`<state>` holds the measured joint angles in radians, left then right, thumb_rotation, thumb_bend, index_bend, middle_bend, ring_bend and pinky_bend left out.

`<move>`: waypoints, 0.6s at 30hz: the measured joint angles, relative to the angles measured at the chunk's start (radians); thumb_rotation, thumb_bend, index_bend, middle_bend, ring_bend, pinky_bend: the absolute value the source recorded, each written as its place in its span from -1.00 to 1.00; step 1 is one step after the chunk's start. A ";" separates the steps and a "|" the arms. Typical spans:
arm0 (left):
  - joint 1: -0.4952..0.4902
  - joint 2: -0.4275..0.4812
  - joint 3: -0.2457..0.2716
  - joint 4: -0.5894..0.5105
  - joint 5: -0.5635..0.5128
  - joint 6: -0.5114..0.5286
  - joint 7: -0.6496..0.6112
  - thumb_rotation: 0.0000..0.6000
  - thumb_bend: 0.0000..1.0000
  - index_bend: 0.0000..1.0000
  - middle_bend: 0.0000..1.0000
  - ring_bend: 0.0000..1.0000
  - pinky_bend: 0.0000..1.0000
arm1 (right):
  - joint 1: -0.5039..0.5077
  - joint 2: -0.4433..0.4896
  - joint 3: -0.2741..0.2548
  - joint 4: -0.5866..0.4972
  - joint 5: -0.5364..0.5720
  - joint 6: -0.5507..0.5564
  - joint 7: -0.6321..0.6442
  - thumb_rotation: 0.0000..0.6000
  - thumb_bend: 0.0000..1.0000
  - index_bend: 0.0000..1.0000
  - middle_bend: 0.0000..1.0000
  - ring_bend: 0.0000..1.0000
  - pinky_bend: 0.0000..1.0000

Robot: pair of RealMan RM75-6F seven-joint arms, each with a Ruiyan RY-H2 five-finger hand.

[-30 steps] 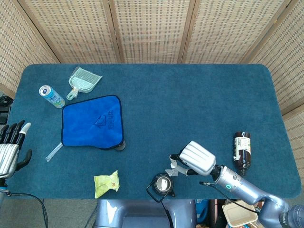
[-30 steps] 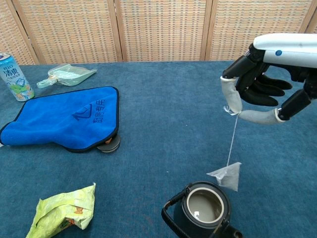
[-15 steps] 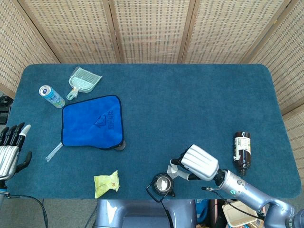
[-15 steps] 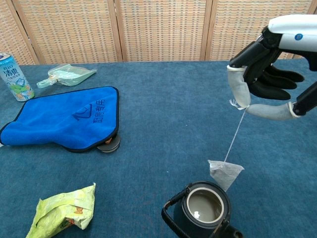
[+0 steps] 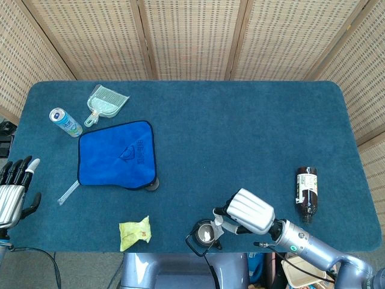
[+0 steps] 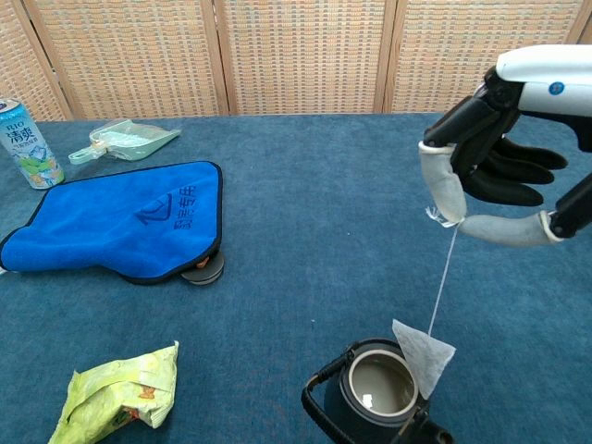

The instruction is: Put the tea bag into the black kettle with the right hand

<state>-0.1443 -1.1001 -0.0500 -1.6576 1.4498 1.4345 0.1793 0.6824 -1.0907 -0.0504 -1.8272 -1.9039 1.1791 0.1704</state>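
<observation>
The black kettle (image 6: 375,400) stands open-topped at the table's front edge, also seen as the kettle (image 5: 205,233) in the head view. My right hand (image 6: 490,176) hovers above and to the right of it, pinching the string of the tea bag (image 6: 424,353). The white bag hangs at the kettle's right rim, touching or just above it. In the head view my right hand (image 5: 248,212) sits right of the kettle and covers most of the bag. My left hand (image 5: 12,189) rests at the table's left edge, fingers apart, holding nothing.
A blue cloth (image 6: 120,220) lies at left over a small round lid (image 6: 202,272). A drink can (image 6: 28,143) and a clear dustpan (image 6: 129,141) are behind it. A yellow-green snack bag (image 6: 118,392) lies front left. A brown bottle (image 5: 306,192) lies at right.
My right hand has shifted slightly toward the front edge; the tea bag has swung from beside the kettle to its right rim. The left hand stays put.
</observation>
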 measured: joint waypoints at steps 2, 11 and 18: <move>0.000 -0.001 0.000 0.001 0.000 -0.001 0.000 1.00 -0.04 -0.94 -1.00 -1.00 -1.00 | 0.000 -0.001 -0.001 -0.001 0.000 -0.003 -0.002 1.00 0.60 0.26 0.80 0.69 0.78; -0.001 -0.002 -0.001 0.002 -0.002 -0.003 0.000 1.00 -0.04 -0.94 -1.00 -1.00 -1.00 | 0.002 -0.003 0.004 -0.013 -0.003 -0.008 -0.016 1.00 0.60 0.26 0.80 0.69 0.78; 0.002 -0.002 -0.001 0.006 -0.005 -0.002 -0.005 1.00 -0.04 -0.94 -1.00 -1.00 -1.00 | 0.008 0.005 0.011 -0.034 -0.002 -0.021 -0.032 1.00 0.60 0.26 0.80 0.69 0.78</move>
<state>-0.1427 -1.1020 -0.0509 -1.6517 1.4448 1.4327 0.1746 0.6904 -1.0853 -0.0396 -1.8614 -1.9064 1.1580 0.1380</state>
